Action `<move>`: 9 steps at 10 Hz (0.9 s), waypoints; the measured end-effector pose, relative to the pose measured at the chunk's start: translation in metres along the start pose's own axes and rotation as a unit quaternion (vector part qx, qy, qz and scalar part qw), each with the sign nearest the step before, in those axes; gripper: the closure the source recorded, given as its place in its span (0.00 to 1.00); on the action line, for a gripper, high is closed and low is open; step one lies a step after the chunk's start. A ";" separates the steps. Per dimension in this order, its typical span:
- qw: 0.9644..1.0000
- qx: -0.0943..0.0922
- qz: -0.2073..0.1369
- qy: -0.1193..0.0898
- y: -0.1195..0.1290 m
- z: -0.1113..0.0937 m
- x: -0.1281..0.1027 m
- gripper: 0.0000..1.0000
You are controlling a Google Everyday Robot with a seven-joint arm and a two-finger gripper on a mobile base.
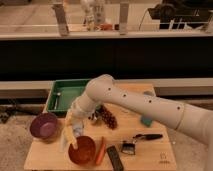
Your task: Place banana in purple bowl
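My white arm reaches in from the right across the wooden table [150,155]. Its gripper [75,121] hangs above the left part of the table, shut on the banana [68,136]. The banana is pale yellow and dangles downward from the fingers, just left of the orange bowl's rim. The purple bowl [43,125] stands upright on the table's left edge, a short way left of the banana, and nothing shows inside it.
An orange bowl [82,151] sits at the front with an orange stick [100,150] beside it. A green tray [62,95] lies behind the gripper. Dark red grapes [108,118], a teal sponge [146,120], a black utensil [146,136] and a black bar [115,158] lie to the right.
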 end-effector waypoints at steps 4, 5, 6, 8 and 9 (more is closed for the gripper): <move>1.000 0.016 0.010 -0.002 -0.033 0.059 0.002 1.00; 1.000 0.016 0.008 0.001 -0.040 0.066 0.003 1.00; 1.000 0.016 0.005 0.004 -0.050 0.076 0.006 1.00; 1.000 0.016 0.004 0.009 -0.070 0.095 0.023 1.00; 1.000 0.016 0.006 0.012 -0.075 0.102 0.030 1.00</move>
